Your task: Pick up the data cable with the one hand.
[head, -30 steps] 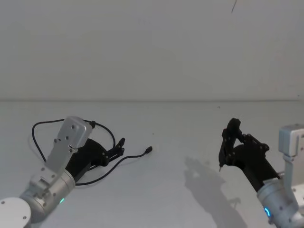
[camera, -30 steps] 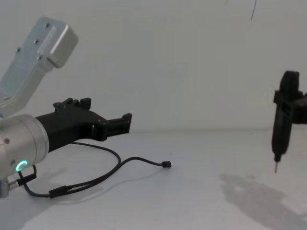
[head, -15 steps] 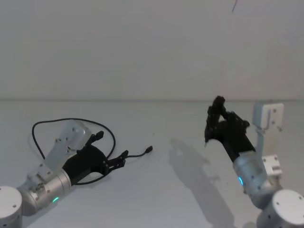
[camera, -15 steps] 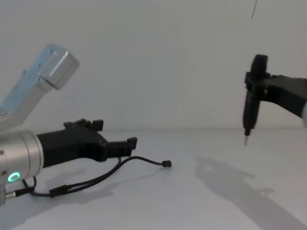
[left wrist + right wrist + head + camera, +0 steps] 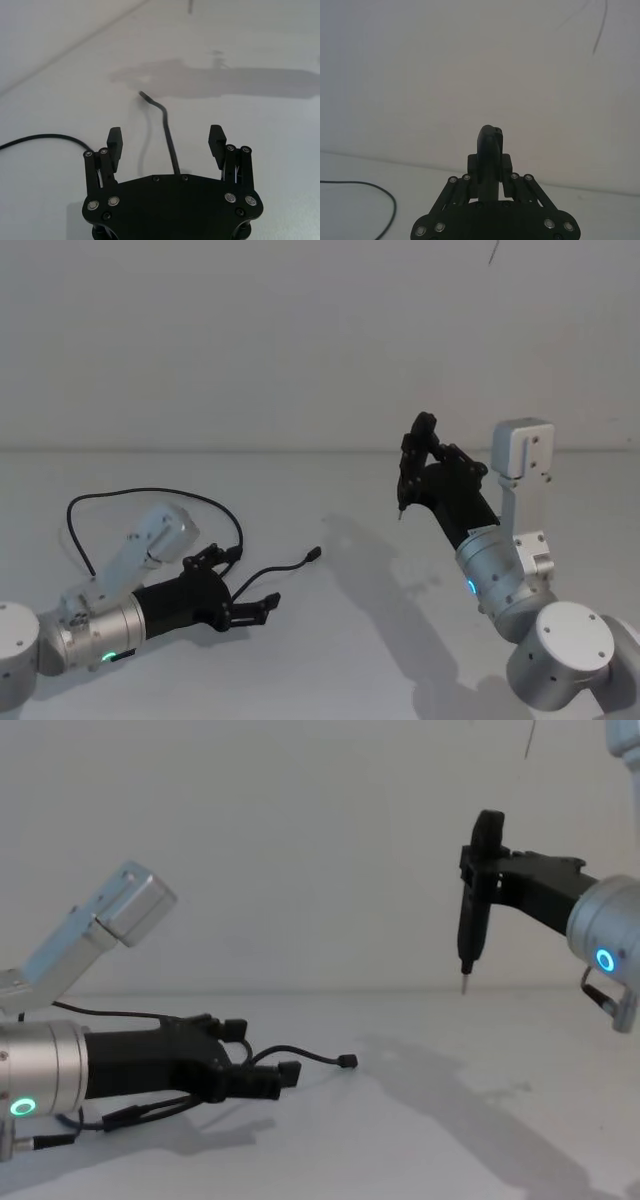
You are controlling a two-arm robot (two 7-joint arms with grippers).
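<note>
The left gripper (image 5: 165, 136), on the wrist with the green ring (image 5: 20, 1106), lies low and nearly flat, with its fingers spread wide apart. The data cable (image 5: 165, 117) runs straight between them. It reads as lined up for a grasp that has not yet been made, since neither finger touches the cord.

The white table (image 5: 330, 660) carries the data cable. The cord lies slack in a wide loop behind the left gripper, and its free end trails out ahead of the fingertips.

The right gripper (image 5: 482, 872), on the wrist with the blue ring (image 5: 604, 960), is well apart from the data cable, high above and off to the robot's right. Its fingers are closed on a rigid black pen-like tool held upright with its metal tip pointing down. Held up there it is probably just out of the way, so the low approach to the cord is unobstructed.

The plug (image 5: 347, 1062) at the data cable's free end rests on the table just beyond the left gripper. The fingers straddle the cord a little way back from it, likely because that plain stretch lies flat and straight enough to pinch.

No brand, label or writing can be read on the grippers, the wrists, the cord or the tool.
</note>
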